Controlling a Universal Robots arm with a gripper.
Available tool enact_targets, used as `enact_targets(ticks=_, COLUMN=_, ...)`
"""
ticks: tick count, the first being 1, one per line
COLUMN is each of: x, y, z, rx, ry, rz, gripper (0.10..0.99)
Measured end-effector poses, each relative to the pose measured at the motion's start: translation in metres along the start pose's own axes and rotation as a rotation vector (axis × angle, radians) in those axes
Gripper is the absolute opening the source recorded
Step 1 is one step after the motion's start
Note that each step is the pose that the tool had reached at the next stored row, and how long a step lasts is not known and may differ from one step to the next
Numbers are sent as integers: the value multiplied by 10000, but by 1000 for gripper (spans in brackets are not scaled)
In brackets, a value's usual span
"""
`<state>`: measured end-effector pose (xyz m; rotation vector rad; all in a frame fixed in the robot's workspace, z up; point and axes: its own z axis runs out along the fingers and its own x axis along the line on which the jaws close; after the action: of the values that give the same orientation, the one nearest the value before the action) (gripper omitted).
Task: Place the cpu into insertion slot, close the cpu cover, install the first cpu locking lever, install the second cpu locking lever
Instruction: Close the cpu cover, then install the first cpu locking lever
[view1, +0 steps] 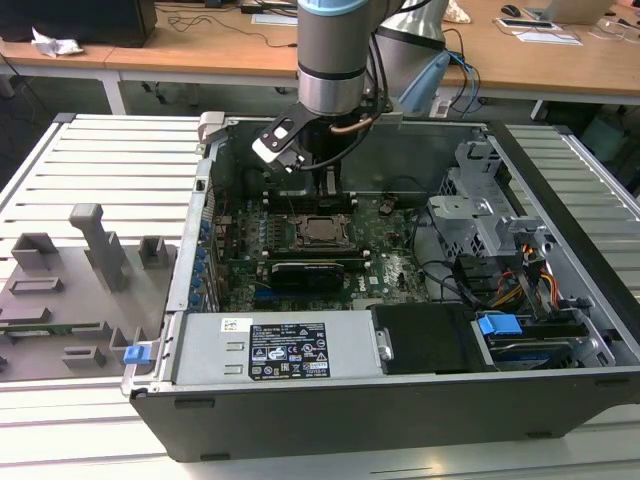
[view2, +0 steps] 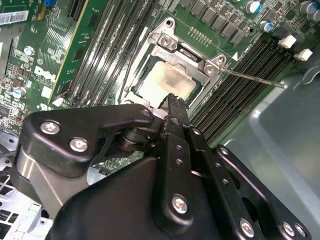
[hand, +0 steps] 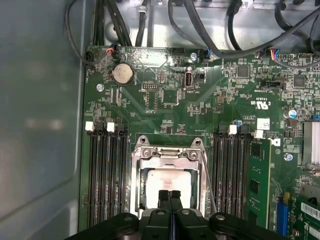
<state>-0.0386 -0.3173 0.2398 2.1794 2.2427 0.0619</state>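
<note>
The cpu (hand: 167, 179) lies in the insertion slot (view1: 322, 230) and the cpu cover (hand: 167, 152) seems to be down over it, so I judge the work is at the locking levers — one thin lever (view2: 250, 77) stands free beside the socket. The gripper (hand: 170, 196) hovers just above the chip, jaws pressed together and holding nothing. Catching so thin a rod calls for exact tip placement. The open computer case (view1: 400, 410) rests on a white slatted table (view1: 110, 150), with wooden desks (view1: 200, 50) behind.

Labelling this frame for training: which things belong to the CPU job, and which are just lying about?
Job: cpu, cpu cover, locking lever, gripper shut near the cpu.
Lying about: coin battery, memory slots, power supply, drive cage.
</note>
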Motion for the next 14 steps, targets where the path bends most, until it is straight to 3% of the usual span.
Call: enact_targets(ticks=14, x=1, y=-63, z=-11, rx=1, ry=-2, rz=-7, gripper=106)
